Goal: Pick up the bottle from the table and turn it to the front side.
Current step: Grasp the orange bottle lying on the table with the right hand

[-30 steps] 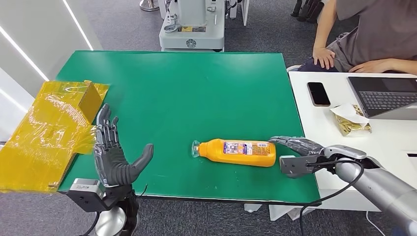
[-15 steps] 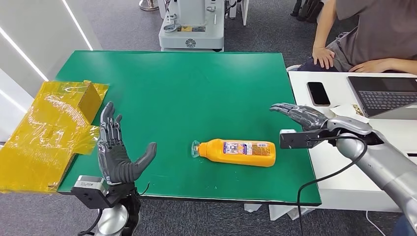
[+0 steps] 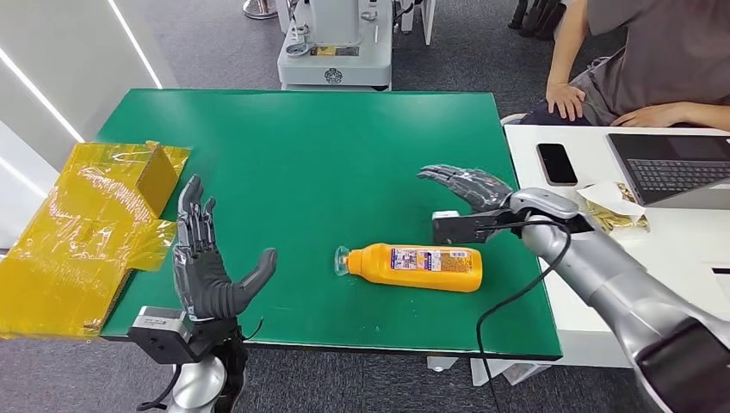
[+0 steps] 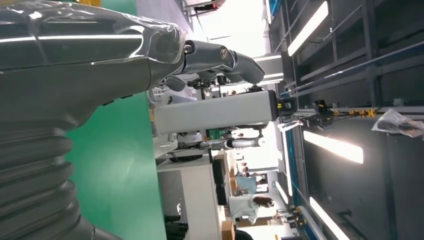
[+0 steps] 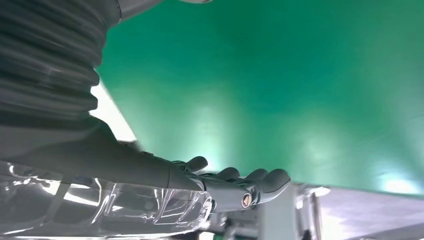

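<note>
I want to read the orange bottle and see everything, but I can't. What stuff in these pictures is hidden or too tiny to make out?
- Bottle label, head view: the print is too small to read.
- Bottle's underside, head view: it lies on the green table, hidden by its own body.
- Person, head view: cut off by the top edge.
- Laptop, head view: cut off by the right edge.
- Right hand in its wrist view: the bottle is out of frame, so their gap can't be judged there.

bottle (image 3: 415, 266) on table (image 3: 327, 146), between hands

Yellow box (image 3: 90, 232) at the table's edge — phone (image 3: 558, 163) beside laptop (image 3: 676, 168).
</note>
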